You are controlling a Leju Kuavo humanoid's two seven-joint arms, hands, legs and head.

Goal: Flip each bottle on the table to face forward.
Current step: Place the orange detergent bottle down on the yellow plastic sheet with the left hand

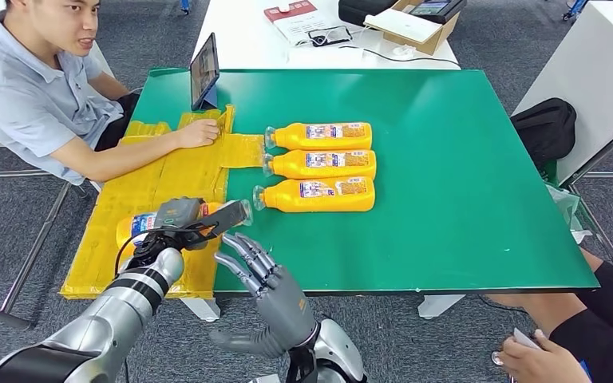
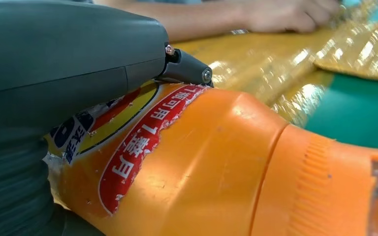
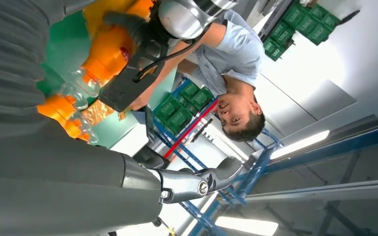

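Three orange bottles lie side by side in the middle of the green table (image 1: pixel 463 207), caps pointing left: the far bottle (image 1: pixel 323 136), the middle bottle (image 1: pixel 323 164) and the near bottle (image 1: pixel 319 195). A fourth orange bottle (image 1: pixel 134 228) is held above the yellow mat (image 1: pixel 168 179) at the left. My left hand (image 1: pixel 177 220) grips it from the side. In the left wrist view its torn red and yellow label (image 2: pixel 128 147) faces the camera under my finger (image 2: pixel 187 69). My right hand (image 1: pixel 257 275) hovers at the table's front edge with fingers spread and nothing in it.
A person sits at the far left with a forearm and hand (image 1: pixel 195 134) on the yellow mat. A tablet (image 1: pixel 204 72) stands at the table's back left. A white table with a box (image 1: pixel 415 24) is behind. Another person's hand (image 1: pixel 539 359) is at the lower right.
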